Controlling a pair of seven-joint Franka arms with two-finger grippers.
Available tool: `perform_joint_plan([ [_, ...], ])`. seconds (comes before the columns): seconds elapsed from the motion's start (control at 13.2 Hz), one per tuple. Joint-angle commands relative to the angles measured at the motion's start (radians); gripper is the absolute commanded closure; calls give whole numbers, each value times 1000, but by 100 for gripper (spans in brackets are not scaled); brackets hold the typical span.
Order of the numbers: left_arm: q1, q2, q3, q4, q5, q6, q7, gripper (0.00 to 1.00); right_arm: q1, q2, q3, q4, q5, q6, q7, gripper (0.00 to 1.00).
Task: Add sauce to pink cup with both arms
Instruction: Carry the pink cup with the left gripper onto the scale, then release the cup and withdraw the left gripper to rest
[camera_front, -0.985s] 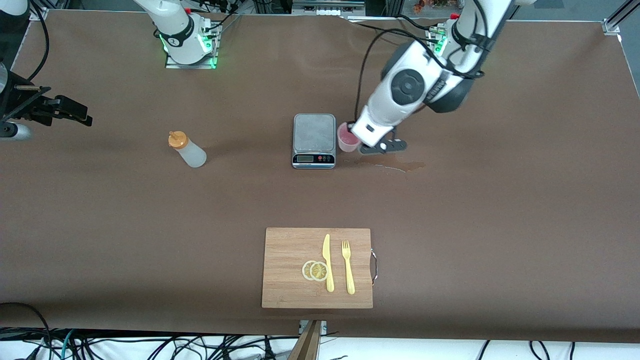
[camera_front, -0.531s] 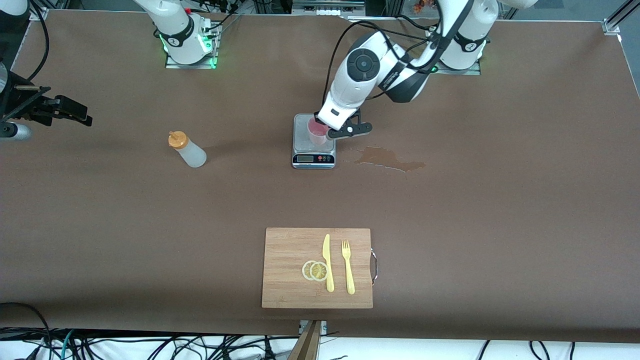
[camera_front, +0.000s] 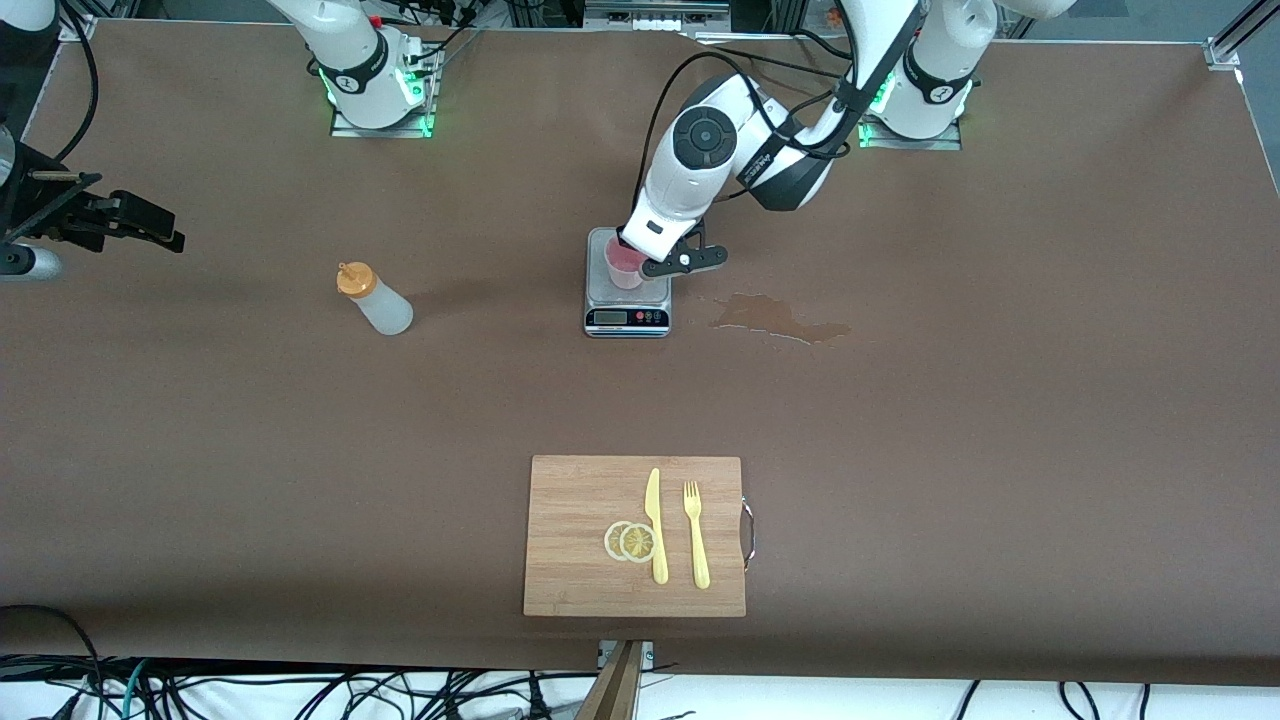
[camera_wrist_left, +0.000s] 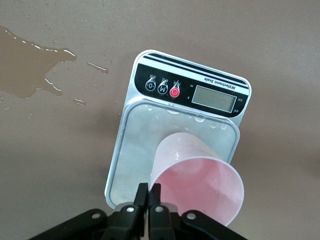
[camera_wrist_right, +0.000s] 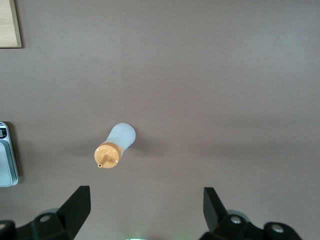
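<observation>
The right gripper (camera_wrist_right: 145, 212) hangs high, well to the side of the sauce bottle (camera_front: 374, 299) with its jaws wide apart and nothing between them, that arm waiting; the bottle stands upright on the bare brown table (camera_front: 200, 420) toward the right arm's end, well apart from everything else, orange cap (camera_wrist_right: 108, 156) up. At the middle of the table sits the scale (camera_front: 627, 282), its display facing the front camera; the pink cup (camera_front: 625, 267) rests upright on its plate, and the left gripper (camera_wrist_left: 149, 200) has its fingers pressed together on the cup's rim wall, pinching it.

The step in hand looks like setting the cup down on the scale; to do it well, the cup should sit flat on the plate before the pinch loosens, then the jaws should part gently and the gripper should lift straight up so that the rim is not dragged or tipped; the cup is light and would topple easily. A wet spill (camera_front: 780, 317) lies on the table just beside the scale toward the left arm's end; the retreat had best keep clear of it. A cutting board (camera_front: 570, 500) with cutlery lies nearer the front camera, out of the way.
</observation>
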Motion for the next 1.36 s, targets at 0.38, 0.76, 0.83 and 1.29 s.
perform_joint_plan([
  [0.38,31,-17,16,124,-25,-131,2,0,-8,7,4,22,3,-18,3,0],
  [0.76,132,-39,71,325,-7,-401,104,0,0,8,10,25,0,-17,-10,0],
  [0.83,146,-58,108,344,-7,-445,178,0,1,15,10,25,3,-17,-7,0],
  [1.29,359,-159,170,347,98,-541,520,0,1,51,14,23,7,-29,-6,0],
])
